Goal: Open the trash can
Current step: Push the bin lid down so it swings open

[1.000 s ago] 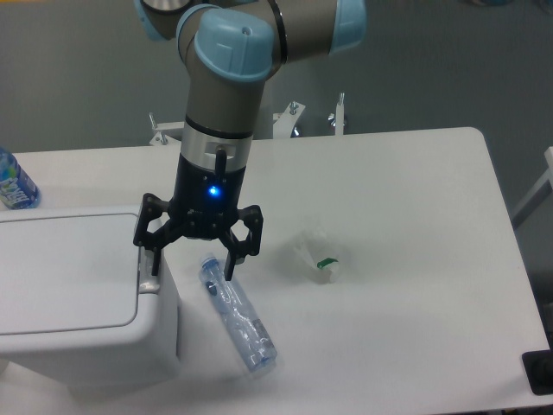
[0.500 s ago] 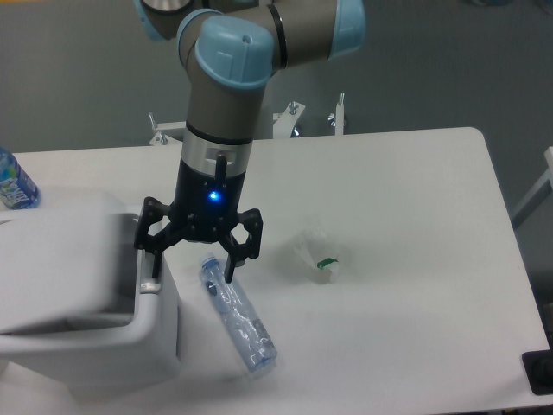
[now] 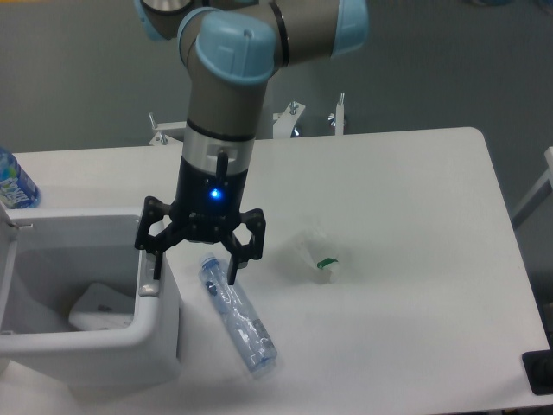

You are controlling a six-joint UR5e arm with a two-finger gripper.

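**End effector over bin rim, lid up**

End effector: black, two-fingered, pointing down at a slant, blue light lit on its body. Fingers spread wide, nothing between them. Left-hand finger in the picture comes down at the small grey-white button on the bin's right rim; contact cannot be confirmed. Other finger hangs much higher than the cap end of a lying bottle.

Far left, back edge of desk: blue-labelled bottle, upright, partly cut off by the frame.

Front left: trash can, white, boxy, rounded corners, standing on the desk. Lid swung up at the left side, only a sliver of it in view. Interior open to the camera; a pale crumpled item lies at the bottom.

Just right of the bin: clear plastic bottle lying flat, slanting toward the front edge.

Centre: small clear crumpled wrapper with a green bit, well apart from the bottle.

Far right of desk: bare white surface.
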